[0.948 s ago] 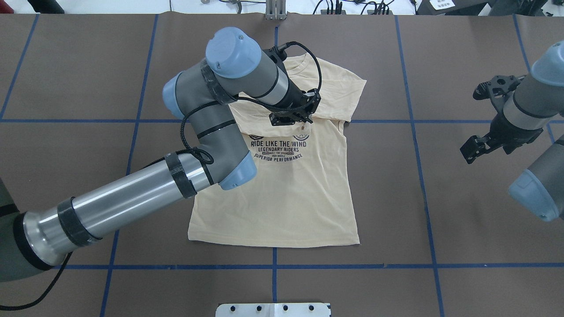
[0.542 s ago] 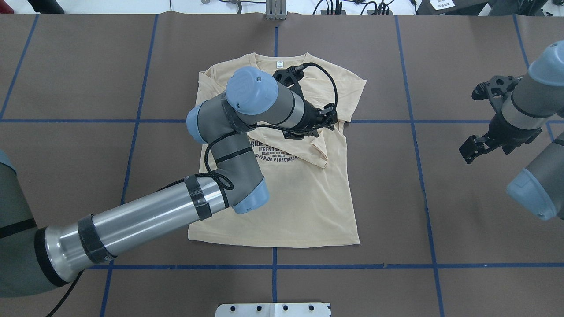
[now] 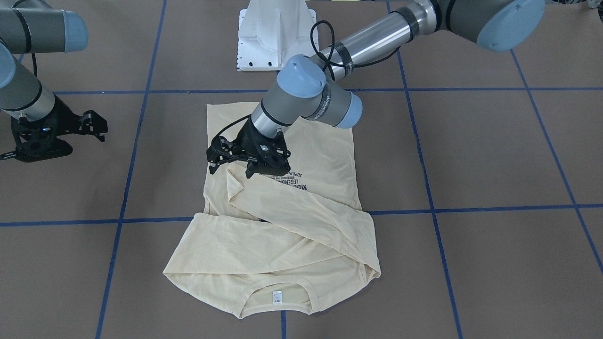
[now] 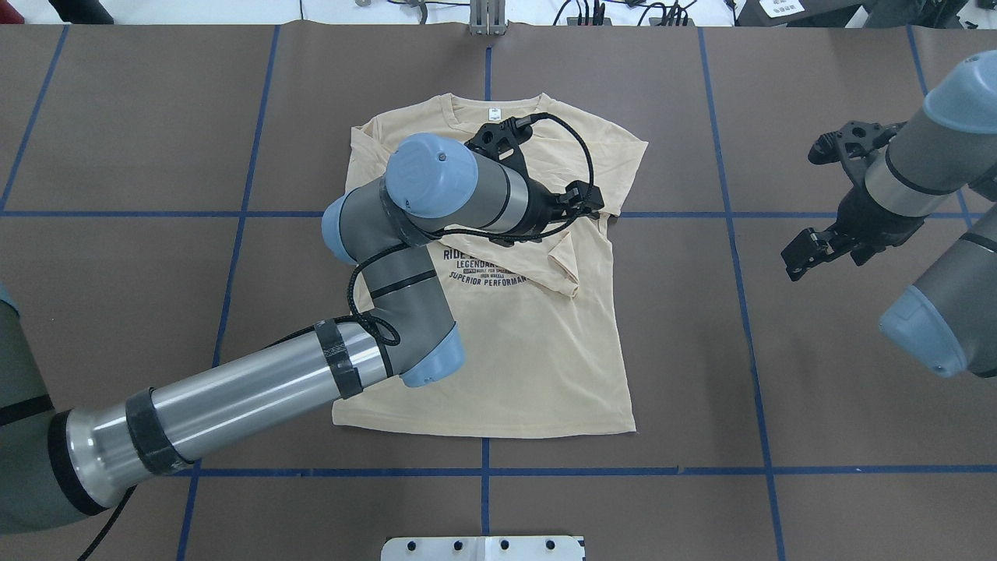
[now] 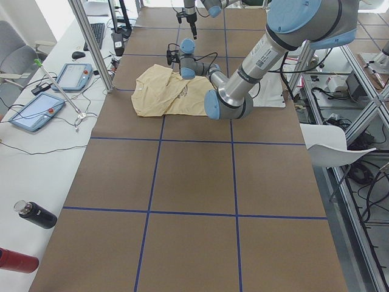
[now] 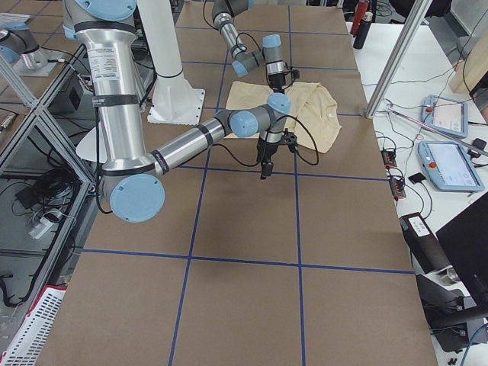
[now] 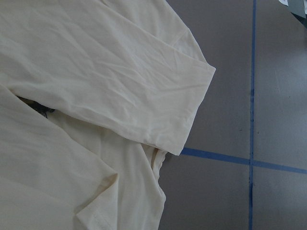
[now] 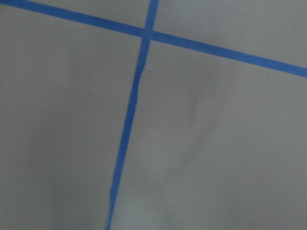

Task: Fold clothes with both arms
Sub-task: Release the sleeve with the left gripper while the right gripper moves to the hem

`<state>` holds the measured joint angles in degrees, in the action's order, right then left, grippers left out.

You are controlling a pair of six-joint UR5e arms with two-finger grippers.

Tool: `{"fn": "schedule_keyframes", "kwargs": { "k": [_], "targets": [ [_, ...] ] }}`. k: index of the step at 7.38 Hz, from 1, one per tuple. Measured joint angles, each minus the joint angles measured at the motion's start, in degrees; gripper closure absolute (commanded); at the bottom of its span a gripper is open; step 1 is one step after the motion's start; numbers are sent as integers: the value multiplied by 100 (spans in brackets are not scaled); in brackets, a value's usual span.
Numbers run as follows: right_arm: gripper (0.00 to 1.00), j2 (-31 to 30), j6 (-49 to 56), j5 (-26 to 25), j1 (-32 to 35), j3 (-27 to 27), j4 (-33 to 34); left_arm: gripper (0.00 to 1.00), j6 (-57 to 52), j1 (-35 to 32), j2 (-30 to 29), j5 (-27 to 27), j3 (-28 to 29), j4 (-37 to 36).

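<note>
Cream T-shirt [image 4: 530,358] is lying flat at mid-table [image 4: 156,156], print up and collar toward the far edge. One sleeve [image 3: 301,212] is lying folded across the chest, cuff beside the print. Left gripper [image 3: 231,168] is hovering just over that cuff, jaws looking spread and gripping nothing. Right gripper [image 4: 802,253] is hanging over the table well apart from the shirt; its jaws are open.

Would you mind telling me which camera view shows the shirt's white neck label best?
The exterior front-facing view: the neck label lies nearest that camera, unobstructed inside the collar of the shirt. The overhead view shows it smaller, at the shirt's far end. The side views make it too small to see, and neither wrist view includes it.
</note>
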<state>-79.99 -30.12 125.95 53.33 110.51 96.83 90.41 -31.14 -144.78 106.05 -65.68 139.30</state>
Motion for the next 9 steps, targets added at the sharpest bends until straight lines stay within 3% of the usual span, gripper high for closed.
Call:
{"fn": "schedule_keyframes", "kwargs": {
  "k": [2, 4, 7, 9],
  "targets": [
    [0, 137, -1077, -15, -362, 24, -878, 0, -15, -34, 440, 3, -662, -637],
    [0, 146, -2097, -404, -1011, 77, -1698, 0, -279, -53, 1163, -2, -2023, -1919],
    [0, 149, -3104, -1253, -2018, 171, -2057, 0, -693, -106, 2089, -11, -3633, -3468],
    [0, 260, -4001, -1811, -2718, 244, -2076, 0, -879, -137, 2537, -22, -4155, -3747]
  ]
}}
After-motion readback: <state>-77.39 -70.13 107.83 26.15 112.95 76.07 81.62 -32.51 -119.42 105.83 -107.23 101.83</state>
